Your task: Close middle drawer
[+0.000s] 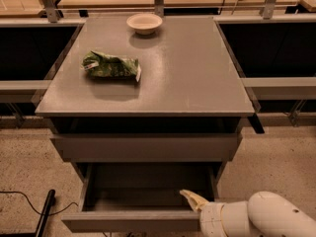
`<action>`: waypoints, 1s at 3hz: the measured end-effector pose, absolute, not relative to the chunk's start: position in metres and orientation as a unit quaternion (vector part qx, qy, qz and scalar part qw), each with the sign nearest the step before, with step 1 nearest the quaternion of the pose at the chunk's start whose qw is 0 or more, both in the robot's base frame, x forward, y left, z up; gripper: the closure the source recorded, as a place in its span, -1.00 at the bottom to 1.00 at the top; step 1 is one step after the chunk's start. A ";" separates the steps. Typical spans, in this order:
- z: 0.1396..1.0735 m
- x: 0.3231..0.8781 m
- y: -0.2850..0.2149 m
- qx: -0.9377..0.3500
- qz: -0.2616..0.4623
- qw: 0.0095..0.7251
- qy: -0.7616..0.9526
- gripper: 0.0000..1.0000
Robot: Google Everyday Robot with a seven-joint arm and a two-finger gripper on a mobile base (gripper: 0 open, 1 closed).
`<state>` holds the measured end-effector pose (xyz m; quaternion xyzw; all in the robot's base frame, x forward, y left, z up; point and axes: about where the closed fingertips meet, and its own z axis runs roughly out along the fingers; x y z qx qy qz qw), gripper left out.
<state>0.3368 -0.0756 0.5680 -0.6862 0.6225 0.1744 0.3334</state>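
Note:
The middle drawer (133, 222) of the grey cabinet is pulled far out toward me. Its plain flat front panel is near the bottom edge, and its dark box interior (148, 186) shows behind it. My gripper (193, 200) is on the end of the white arm (261, 216) at the lower right. It reaches over the drawer's front right corner, just above and behind the front panel. The upper drawer front (145, 147) stands slightly out under the top.
A green bag (111, 66) and a white bowl (144, 22) sit on the cabinet's grey top (187, 68). Dark recessed bays flank the cabinet. A black cable and a dark bar (44, 214) lie on the speckled floor at the lower left.

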 end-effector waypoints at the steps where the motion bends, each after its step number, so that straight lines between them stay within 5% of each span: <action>1: 0.550 0.320 -0.074 -0.727 0.196 0.321 0.575 -0.43; 3: 0.539 0.328 -0.065 -0.720 0.219 0.343 0.562 0.50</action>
